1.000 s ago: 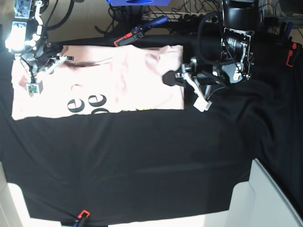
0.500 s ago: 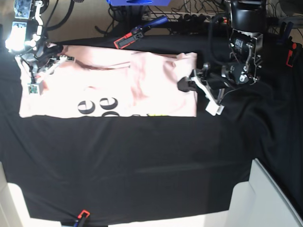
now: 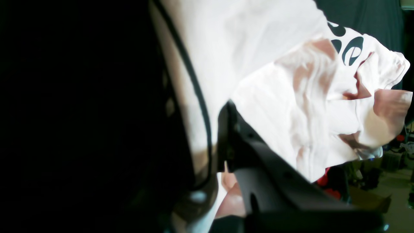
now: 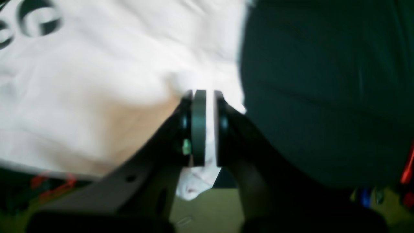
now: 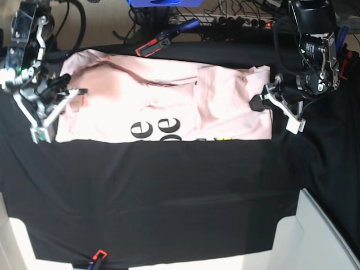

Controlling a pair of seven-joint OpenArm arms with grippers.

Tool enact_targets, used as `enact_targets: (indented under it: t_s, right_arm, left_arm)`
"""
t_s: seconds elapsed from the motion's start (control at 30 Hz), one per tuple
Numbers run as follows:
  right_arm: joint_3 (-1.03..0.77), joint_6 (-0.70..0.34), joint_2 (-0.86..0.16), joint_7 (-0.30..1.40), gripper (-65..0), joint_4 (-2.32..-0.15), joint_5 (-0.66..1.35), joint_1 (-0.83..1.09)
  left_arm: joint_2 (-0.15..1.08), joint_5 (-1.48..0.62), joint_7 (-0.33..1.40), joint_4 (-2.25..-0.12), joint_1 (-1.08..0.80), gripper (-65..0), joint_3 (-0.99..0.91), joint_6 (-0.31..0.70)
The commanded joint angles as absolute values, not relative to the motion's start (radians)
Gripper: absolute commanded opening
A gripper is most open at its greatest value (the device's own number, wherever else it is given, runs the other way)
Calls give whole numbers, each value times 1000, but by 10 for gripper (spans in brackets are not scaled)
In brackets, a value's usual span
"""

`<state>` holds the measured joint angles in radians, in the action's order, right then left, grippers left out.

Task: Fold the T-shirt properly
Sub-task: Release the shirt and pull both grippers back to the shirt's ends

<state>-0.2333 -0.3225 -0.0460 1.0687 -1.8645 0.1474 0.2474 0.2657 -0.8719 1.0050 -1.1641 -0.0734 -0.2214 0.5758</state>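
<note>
The pale pink T-shirt (image 5: 169, 95) lies spread across the far part of the table, with black lettering (image 5: 160, 126) and a bit of yellow graphic (image 5: 225, 138) along its near edge. At the shirt's right edge, my left gripper (image 5: 260, 104) is shut on the cloth. The left wrist view shows the T-shirt (image 3: 275, 81) pinched in the left gripper (image 3: 215, 136). My right gripper (image 5: 73, 91) sits at the shirt's left edge. In the right wrist view the right gripper (image 4: 203, 94) has its jaws a narrow gap apart, with the T-shirt (image 4: 97, 81) lying below and beyond that gap.
A black table cloth (image 5: 169, 197) covers the table. A red-and-black clamp (image 5: 147, 48) grips the far edge, another red clamp (image 5: 98, 256) the near edge and a third (image 5: 344, 59) the right side. White panels (image 5: 315, 230) stand at the near corners.
The T-shirt has slid to the right and stretched flatter, drawn by my left gripper. My right gripper moved slightly toward the near side and its jaws have parted a little.
</note>
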Motion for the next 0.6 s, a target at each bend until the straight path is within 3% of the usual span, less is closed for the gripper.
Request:
enact_targets:
  t_s: [0.0, 0.13, 0.27, 0.33, 0.4, 0.5, 0.57]
  right_arm:
    - [-239, -344, -50, 1079, -566, -1883, 148, 232]
    - [-242, -398, -50, 1150, -464, -1883, 148, 206]
    - [-317, -407, -39, 1158, -247, -1879, 148, 200]
    - [-334, -458, -38, 1159, -225, -1879, 148, 200]
    - [-340, -547, -38, 1161, -223, -1879, 148, 200]
    - [-340, -664, -38, 1187, -223, -1848, 148, 180]
    - [-344, -698, -41, 1196, -223, -1787, 148, 153]
  left_arm:
    - [288, -891, 989, -1182, -68, -650, -246, 579]
    - [288, -889, 992, -1182, -70, -650, -277, 581]
    - [289, -889, 992, -1184, -87, -650, -275, 582]
    - [289, -891, 992, -1184, -87, -650, -271, 582]
    - [289, -894, 992, -1185, -85, -581, -269, 582]
    - [289, -894, 992, -1213, -87, -415, -275, 584]
    - [288, -894, 992, -1257, -90, -363, -277, 584]
